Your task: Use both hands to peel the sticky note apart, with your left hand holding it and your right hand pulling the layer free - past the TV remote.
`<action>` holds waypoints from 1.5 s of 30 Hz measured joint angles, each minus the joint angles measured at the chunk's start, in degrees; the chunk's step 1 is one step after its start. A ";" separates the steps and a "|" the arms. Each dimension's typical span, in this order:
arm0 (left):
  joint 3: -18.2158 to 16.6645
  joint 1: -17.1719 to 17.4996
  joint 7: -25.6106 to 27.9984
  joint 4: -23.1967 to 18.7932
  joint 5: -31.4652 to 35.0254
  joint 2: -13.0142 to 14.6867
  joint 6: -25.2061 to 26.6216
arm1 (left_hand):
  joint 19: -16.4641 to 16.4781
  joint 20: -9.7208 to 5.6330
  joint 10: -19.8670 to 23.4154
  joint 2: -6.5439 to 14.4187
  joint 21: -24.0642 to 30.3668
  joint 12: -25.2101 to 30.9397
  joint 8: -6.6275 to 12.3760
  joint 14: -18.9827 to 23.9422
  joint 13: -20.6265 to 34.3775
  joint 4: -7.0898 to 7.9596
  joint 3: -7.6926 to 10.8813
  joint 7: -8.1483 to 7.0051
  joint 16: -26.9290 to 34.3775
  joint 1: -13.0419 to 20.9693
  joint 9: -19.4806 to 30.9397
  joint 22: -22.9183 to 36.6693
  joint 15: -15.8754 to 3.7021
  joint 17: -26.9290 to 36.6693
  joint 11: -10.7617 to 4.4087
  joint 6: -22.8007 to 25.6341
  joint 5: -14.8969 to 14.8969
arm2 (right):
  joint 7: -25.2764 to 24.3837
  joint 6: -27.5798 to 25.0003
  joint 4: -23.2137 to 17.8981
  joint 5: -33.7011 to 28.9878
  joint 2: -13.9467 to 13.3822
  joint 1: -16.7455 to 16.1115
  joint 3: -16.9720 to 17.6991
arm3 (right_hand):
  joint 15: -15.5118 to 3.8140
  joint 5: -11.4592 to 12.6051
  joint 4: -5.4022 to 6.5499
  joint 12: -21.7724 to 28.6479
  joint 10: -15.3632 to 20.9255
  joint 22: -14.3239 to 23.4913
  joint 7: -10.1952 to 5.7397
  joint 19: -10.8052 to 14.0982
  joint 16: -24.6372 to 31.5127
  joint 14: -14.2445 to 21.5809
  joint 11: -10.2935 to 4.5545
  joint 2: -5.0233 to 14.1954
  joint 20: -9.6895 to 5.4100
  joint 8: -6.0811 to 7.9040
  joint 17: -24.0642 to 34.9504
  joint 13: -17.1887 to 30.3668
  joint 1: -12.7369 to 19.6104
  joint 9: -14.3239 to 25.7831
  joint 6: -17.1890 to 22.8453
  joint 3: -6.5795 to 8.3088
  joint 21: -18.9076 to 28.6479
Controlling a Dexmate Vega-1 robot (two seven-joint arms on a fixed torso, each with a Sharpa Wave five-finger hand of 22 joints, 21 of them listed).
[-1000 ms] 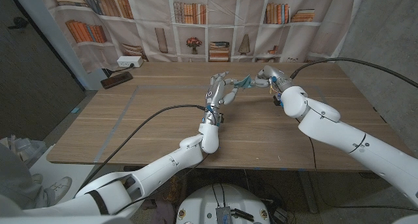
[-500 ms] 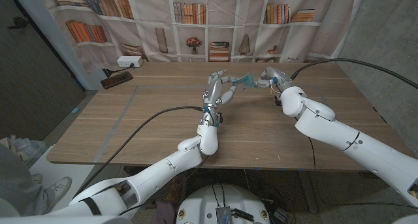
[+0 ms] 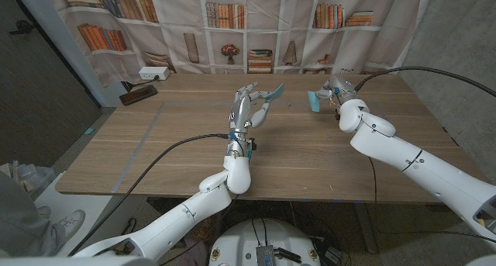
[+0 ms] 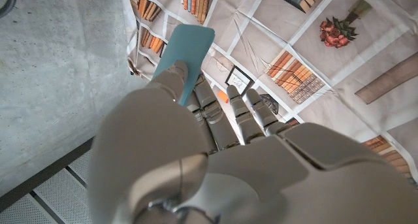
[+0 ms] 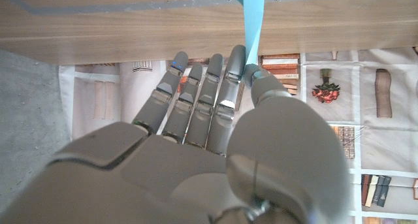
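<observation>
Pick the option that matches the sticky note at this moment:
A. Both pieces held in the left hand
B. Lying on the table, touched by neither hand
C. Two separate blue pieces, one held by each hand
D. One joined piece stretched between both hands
C: the left hand pinches one blue piece and the right hand pinches another blue piece, with bare table showing between them.

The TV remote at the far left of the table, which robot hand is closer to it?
Left. The left robot hand is raised mid-table, right of the TV remote, holding a blue sheet. The right robot hand is farther right, pinching its own blue sheet.
</observation>
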 measured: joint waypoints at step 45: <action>-16.49 10.49 -2.06 -3.51 -10.80 -1.34 -13.52 | 1.54 0.51 0.69 -0.12 -2.10 0.01 -0.45 0.53 0.35 -0.17 0.16 0.11 0.00 -0.92 0.00 0.01 0.09 -0.79 -0.07 0.50 -0.18 | -15.58 17.21 -10.88 8.92 1.80 -18.35 14.35 | -0.73 3.00 0.80 -0.90 0.83 -0.42 -1.97 -6.44 0.26 2.77 -1.86 -0.77 -1.15 1.66 0.00 -0.22 -3.34 4.82 -0.92 0.81 -1.86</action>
